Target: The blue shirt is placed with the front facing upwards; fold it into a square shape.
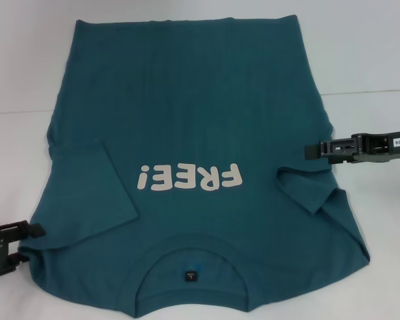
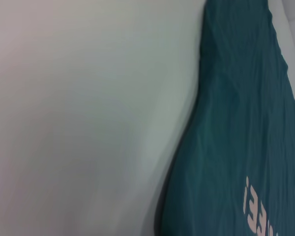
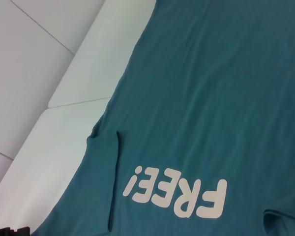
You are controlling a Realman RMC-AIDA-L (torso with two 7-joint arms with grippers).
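The blue shirt [image 1: 200,113] lies flat on the white table [image 1: 20,67], front up, with its collar and dark neck label [image 1: 189,275] at the near edge. The cream "FREE!" lettering [image 1: 190,179] shows on the chest. Both short sleeves are folded inward onto the body, one on the left [image 1: 93,193] and one on the right [image 1: 313,190]. My left gripper [image 1: 28,243] is open and empty at the shirt's near left shoulder edge. My right gripper [image 1: 317,150] hovers at the shirt's right side, just above the folded sleeve. The shirt also shows in the left wrist view [image 2: 246,123] and the right wrist view [image 3: 211,98].
Bare white table surface lies left [image 1: 13,167] and right [image 1: 380,220] of the shirt. A seam between table panels runs along the far part [image 3: 78,101]. The left gripper shows as a dark shape at the edge of the right wrist view [image 3: 10,230].
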